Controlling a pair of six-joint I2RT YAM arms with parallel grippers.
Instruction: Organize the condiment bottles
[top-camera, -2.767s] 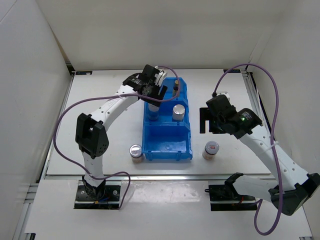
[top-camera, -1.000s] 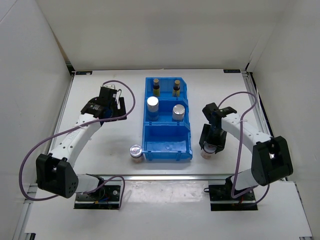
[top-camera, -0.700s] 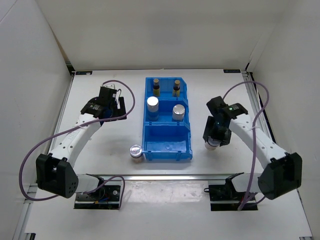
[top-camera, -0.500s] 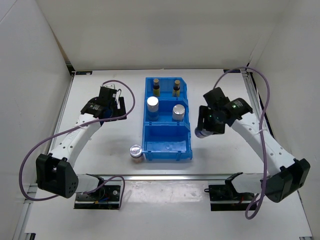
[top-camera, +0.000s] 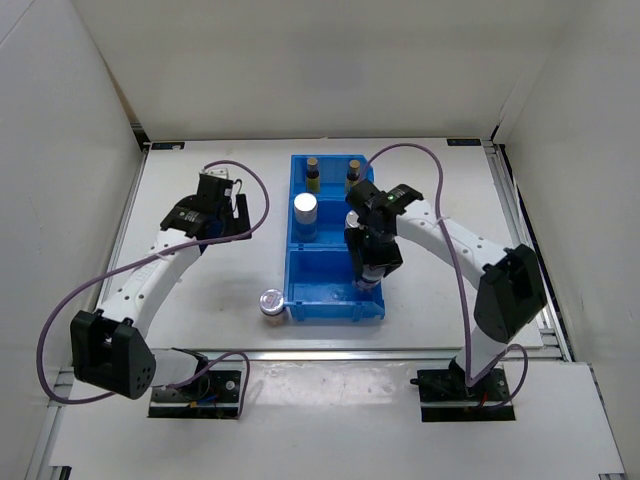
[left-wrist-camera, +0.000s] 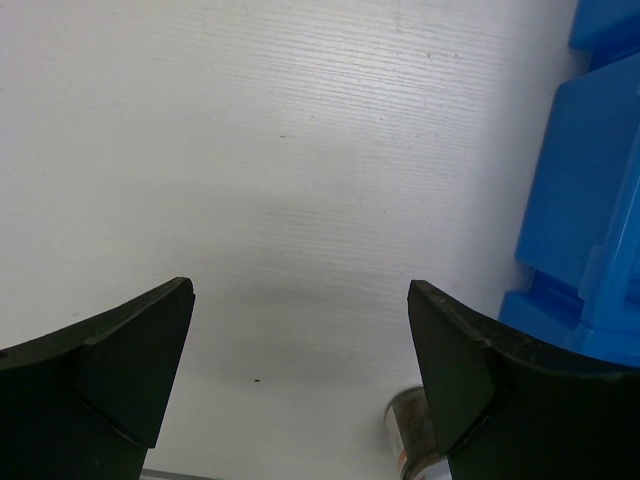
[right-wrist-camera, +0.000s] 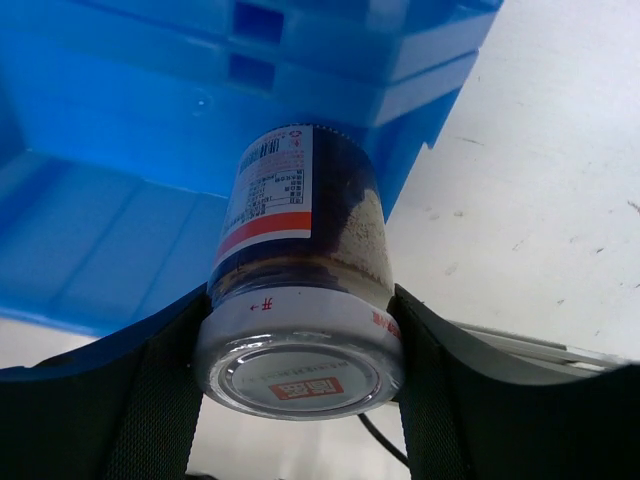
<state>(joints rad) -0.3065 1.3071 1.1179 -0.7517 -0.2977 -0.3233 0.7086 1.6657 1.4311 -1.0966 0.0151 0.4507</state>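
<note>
Right gripper: closed on the held jar, one finger on each side of the white lid. The lid faces the wrist, and the brown-filled body with its red-banded label runs straight out from the fingers. The jar's long axis therefore lies in line with the gripper, base leading.

Beyond the base is the blue bin. In the overhead view the gripper hangs over the right part of the near compartment, close to that compartment's right wall. The jar appears clear of the floor, though the gap cannot be judged. Judgement: the coming move is a descent along the jar's own axis, base first. The right wall is the thing to miss, and the jar must be upright before release.

Left gripper: jaws wide apart, nothing between them, poised over bare table to the left of the bin.

The second jar stands upright on the table, just beside the bin's near left corner. It lies on the near side of the left gripper, toward that arm's base. The left arm is plainly the nearer to it.

Farther out, two brown bottles stand in the far compartment and one shaker in the middle one. The other shaker is mostly hidden; the right arm covers that part of the bin.
</note>
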